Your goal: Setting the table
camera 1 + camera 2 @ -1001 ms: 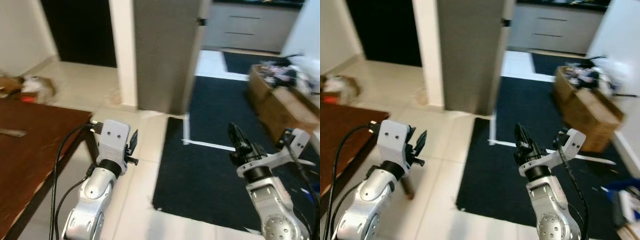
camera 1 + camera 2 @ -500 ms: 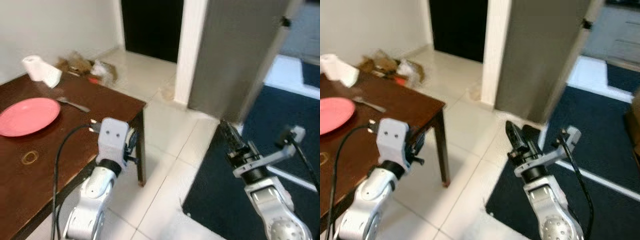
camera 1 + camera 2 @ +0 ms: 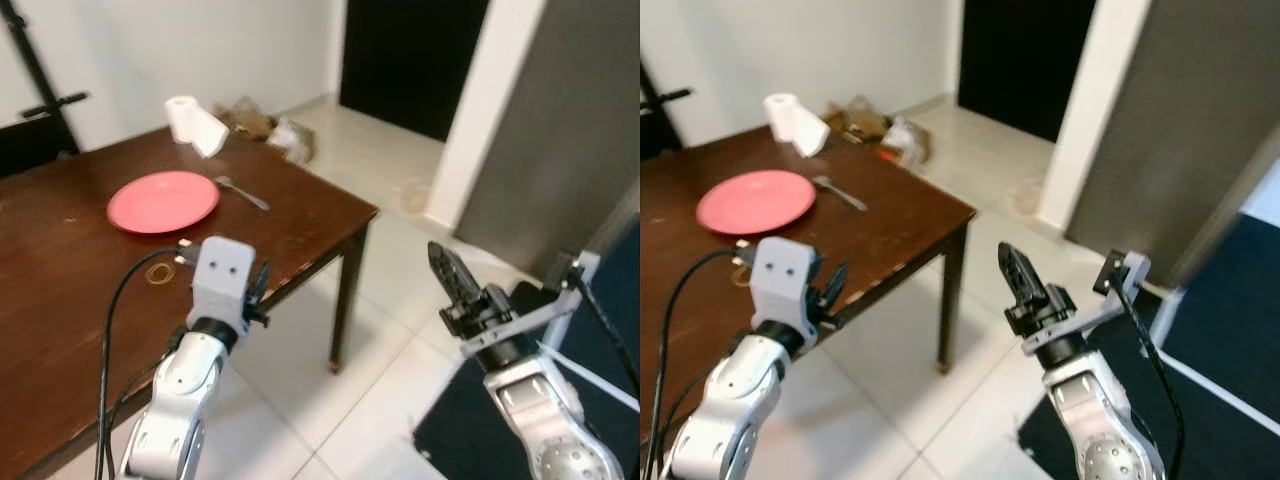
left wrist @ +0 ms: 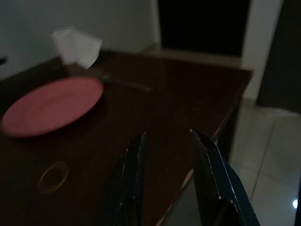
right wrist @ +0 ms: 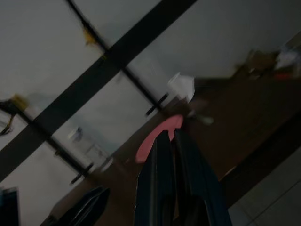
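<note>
A dark wooden table (image 3: 60, 310) stands on my left. On it lie a pink plate (image 3: 163, 201), a fork (image 3: 243, 193) just right of the plate, a white paper roll (image 3: 193, 123) at the far edge and a small rubber band (image 3: 158, 270) near me. My left gripper (image 3: 258, 290) hovers over the table's near edge, open and holding nothing; in the left wrist view its fingers (image 4: 136, 155) point past the right of the plate (image 4: 51, 106). My right gripper (image 3: 437, 258) is raised over the floor beside the table corner, shut with nothing in it.
A table leg (image 3: 345, 310) stands at the near right corner. Beyond are a dark doorway (image 3: 410, 50), a grey wall panel (image 3: 560, 150) and clutter on the floor (image 3: 265, 125). A dark rug (image 3: 620, 290) lies at the right. A black stand (image 3: 35, 80) is at the far left.
The camera has swung left: the table, plate, fork and roll have shifted toward the middle, and the rug has slid to the right edge. My left arm has barely moved; my right gripper has turned a little.
</note>
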### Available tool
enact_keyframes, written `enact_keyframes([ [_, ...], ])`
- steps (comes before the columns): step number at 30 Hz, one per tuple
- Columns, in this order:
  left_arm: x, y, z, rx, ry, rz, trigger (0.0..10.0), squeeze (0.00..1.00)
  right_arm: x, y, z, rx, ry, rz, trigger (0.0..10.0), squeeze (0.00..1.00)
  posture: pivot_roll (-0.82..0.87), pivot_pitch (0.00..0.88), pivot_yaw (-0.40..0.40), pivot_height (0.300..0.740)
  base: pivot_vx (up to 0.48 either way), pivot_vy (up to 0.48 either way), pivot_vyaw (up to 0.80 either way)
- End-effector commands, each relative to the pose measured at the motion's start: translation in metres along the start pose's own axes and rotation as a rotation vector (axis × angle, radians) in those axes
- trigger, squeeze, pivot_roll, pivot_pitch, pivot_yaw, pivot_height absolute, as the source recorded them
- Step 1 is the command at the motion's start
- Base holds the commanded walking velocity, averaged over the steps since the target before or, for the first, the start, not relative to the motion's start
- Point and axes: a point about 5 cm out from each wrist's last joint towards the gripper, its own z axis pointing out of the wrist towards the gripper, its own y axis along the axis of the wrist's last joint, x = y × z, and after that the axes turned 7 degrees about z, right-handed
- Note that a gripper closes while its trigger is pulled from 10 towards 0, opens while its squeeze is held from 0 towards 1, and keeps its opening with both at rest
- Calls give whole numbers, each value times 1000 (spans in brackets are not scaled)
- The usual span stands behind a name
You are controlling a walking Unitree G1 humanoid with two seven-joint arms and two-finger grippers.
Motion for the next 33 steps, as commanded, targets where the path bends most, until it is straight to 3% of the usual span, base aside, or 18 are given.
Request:
enact_keyframes([
  [1, -1, -3, 0, 23, -2, 5, 10000, 0, 0, 1, -2, 1, -2, 2, 10000, 0, 36, 87, 32, 740, 0, 0, 788],
  [12, 13, -2, 8, 37, 75, 45, 10000, 0, -1, 5, -1, -9, -12, -8, 10000, 0, 34, 82, 30, 740, 0, 0, 788],
  [18, 26, -6, 18, 66, 146, 123, 10000, 0, -6, 11, 1, -50, -58, -39, 10000, 0, 34, 67, 31, 740, 54, 0, 771],
  [22, 32, -9, 23, 96, 191, 135, 10000, 0, -14, 16, 4, -94, -132, -73, 10000, 0, 31, 60, 34, 740, 472, 0, 0],
  [33, 30, -6, 28, 73, 183, 132, 10000, 0, -17, 19, 5, -106, -153, -100, 10000, 0, 28, 47, 37, 740, 472, 0, 0],
])
